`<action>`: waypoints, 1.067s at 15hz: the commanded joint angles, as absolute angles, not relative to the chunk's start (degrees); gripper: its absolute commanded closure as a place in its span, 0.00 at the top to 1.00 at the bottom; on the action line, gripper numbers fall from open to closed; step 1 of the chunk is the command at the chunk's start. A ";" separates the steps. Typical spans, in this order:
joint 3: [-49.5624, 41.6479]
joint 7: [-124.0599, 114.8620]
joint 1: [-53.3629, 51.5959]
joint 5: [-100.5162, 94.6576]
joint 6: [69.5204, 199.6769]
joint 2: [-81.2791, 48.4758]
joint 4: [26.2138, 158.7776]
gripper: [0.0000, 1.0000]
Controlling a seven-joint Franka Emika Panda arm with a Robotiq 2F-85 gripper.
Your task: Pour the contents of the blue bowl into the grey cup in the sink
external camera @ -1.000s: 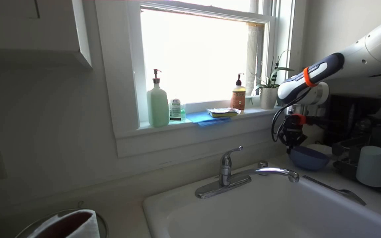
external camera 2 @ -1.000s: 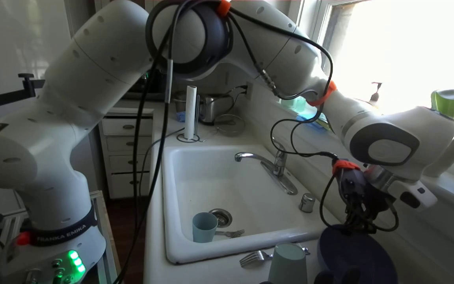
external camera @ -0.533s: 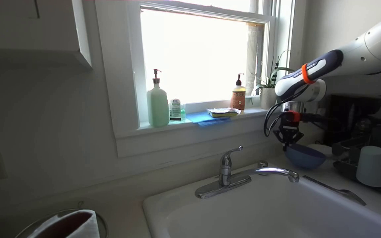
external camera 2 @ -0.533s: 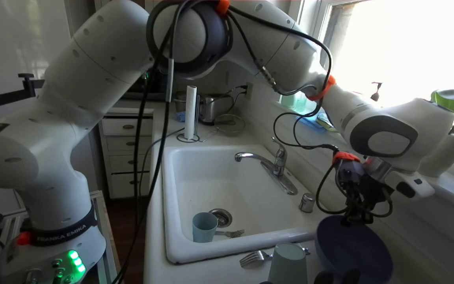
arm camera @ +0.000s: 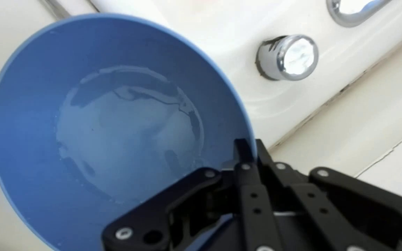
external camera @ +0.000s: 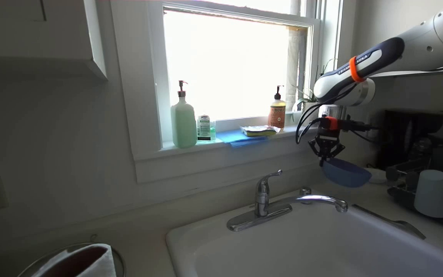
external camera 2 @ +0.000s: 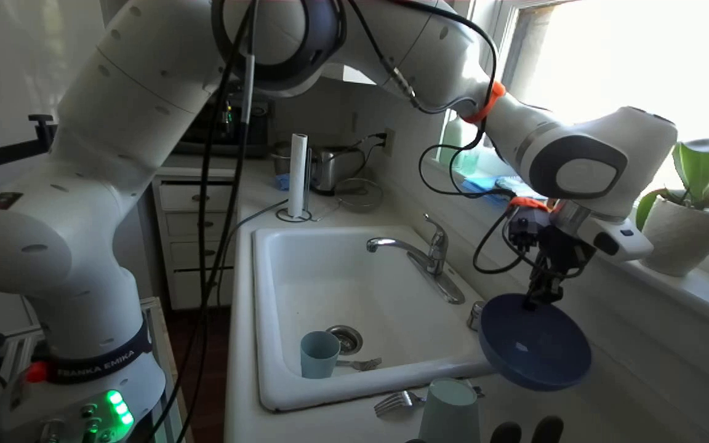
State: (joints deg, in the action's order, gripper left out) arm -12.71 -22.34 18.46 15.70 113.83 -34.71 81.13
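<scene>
My gripper (arm camera: 253, 150) is shut on the rim of the blue bowl (arm camera: 124, 139), one finger inside and one outside. In both exterior views the bowl (external camera: 346, 173) (external camera 2: 533, 344) hangs above the counter beside the sink, slightly tilted. The wrist view shows what looks like clear liquid in its bottom. The gripper also shows in both exterior views (external camera: 322, 161) (external camera 2: 536, 300). The grey-blue cup (external camera 2: 319, 357) stands upright in the near corner of the white sink (external camera 2: 354, 277), by the drain. The cup is hidden in the exterior view facing the window; the sink (external camera: 283, 242) shows there.
The chrome faucet (external camera 2: 397, 245) reaches over the sink; a chrome cap (arm camera: 288, 57) stands on its rim. A fork (external camera 2: 367, 364) lies in the sink. Another fork (external camera 2: 399, 402) and an upside-down cup (external camera 2: 451, 415) are nearby. A potted plant (external camera 2: 677, 237) stands on the sill.
The gripper has lifted the bowl off the counter and moved it up and somewhat toward the sink. The cup in the sink has not moved.
</scene>
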 commanded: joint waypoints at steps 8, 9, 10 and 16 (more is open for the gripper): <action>-12.97 -31.62 9.02 13.91 124.32 -13.16 108.92 0.01; -12.95 -32.14 8.44 13.65 125.70 -11.45 111.26 0.01; -12.91 -33.08 7.82 13.08 125.90 -9.64 113.19 0.01; -12.20 -32.00 8.32 13.91 125.08 -9.82 113.03 0.04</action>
